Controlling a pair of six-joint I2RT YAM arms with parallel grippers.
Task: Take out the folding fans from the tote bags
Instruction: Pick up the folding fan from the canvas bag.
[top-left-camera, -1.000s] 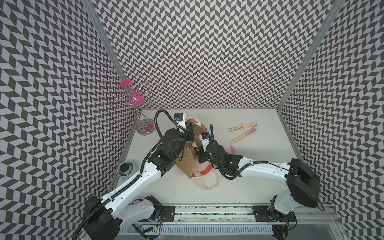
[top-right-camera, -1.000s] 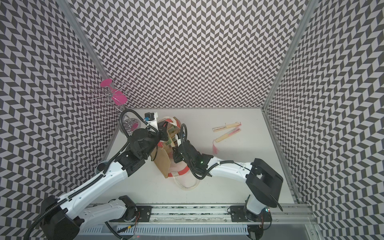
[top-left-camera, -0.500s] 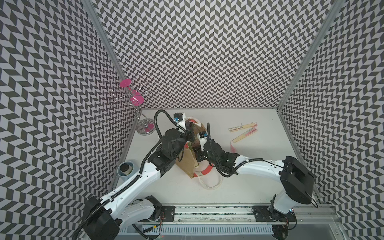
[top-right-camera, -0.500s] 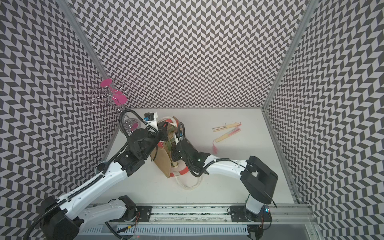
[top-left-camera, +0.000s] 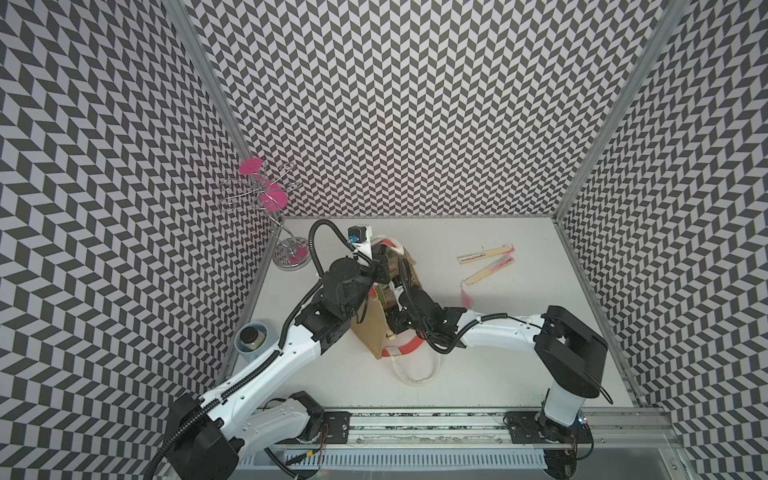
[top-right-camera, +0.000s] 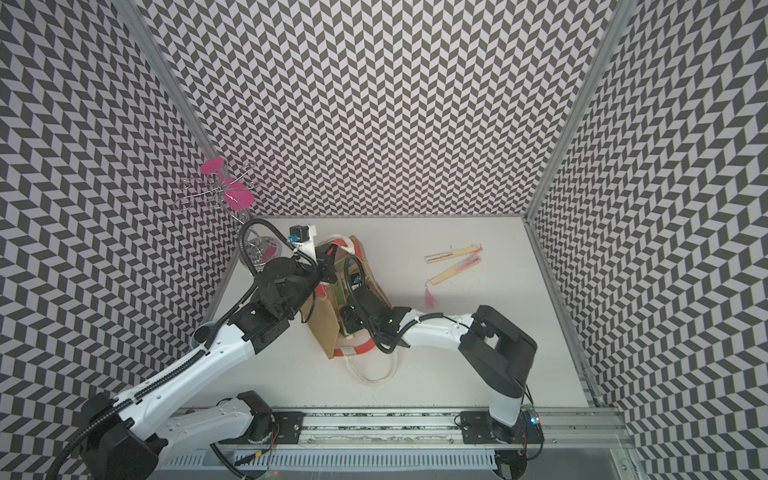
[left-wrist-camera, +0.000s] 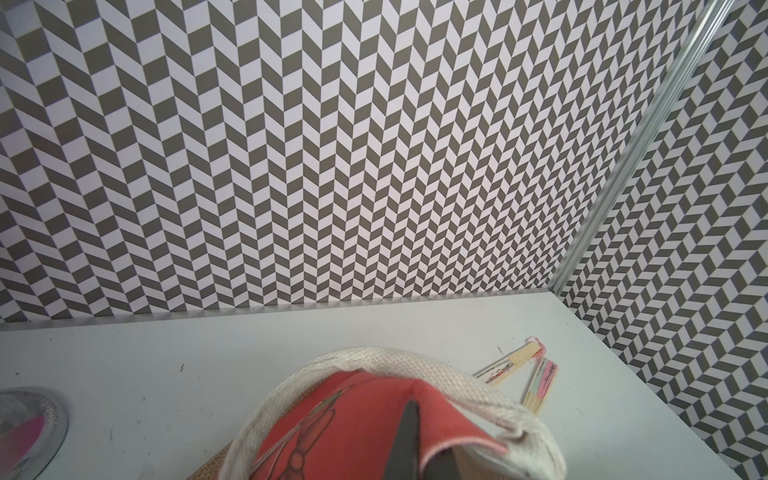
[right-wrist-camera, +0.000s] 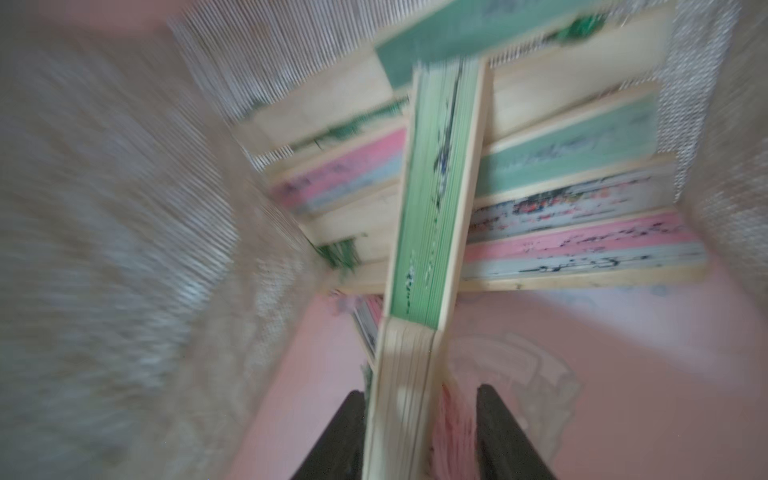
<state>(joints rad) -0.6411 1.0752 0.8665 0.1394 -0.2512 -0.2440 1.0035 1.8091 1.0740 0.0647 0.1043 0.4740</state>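
Lying on its side near the middle of the white table (top-left-camera: 519, 340), the tan tote bag (top-left-camera: 370, 328) has its mouth open toward the front, and both arms meet over it in both top views. The left gripper (left-wrist-camera: 415, 440) is closed tight on the red-orange trim at the bag's rim, beside the white rope handle (left-wrist-camera: 374, 361); the other rope handle (top-left-camera: 415, 374) lies loose on the table in front of the bag. The right gripper (right-wrist-camera: 415, 432) is down inside the bag. Its wrist view is blurred, but the two dark fingers (right-wrist-camera: 340, 432) are seen standing apart, with the bamboo end of a green fan (right-wrist-camera: 432, 199) between them. One finger is against the fan's edge, and between the fan and the other finger there is a clear gap with a pink tassel in it, so the jaws are partly open and do not clamp the fan. This fan leans across several more folding fans (right-wrist-camera: 582, 245), pink and green ones, which lie at the bottom of the bag against the pink lining. Two fans (top-left-camera: 484, 254) are already outside, lying close together on the table toward the far right corner, well apart from the bag. A chrome wire stand (top-left-camera: 292, 257) with pink discs is at the far left, and a grey cup (top-left-camera: 251, 338) is at the left edge.
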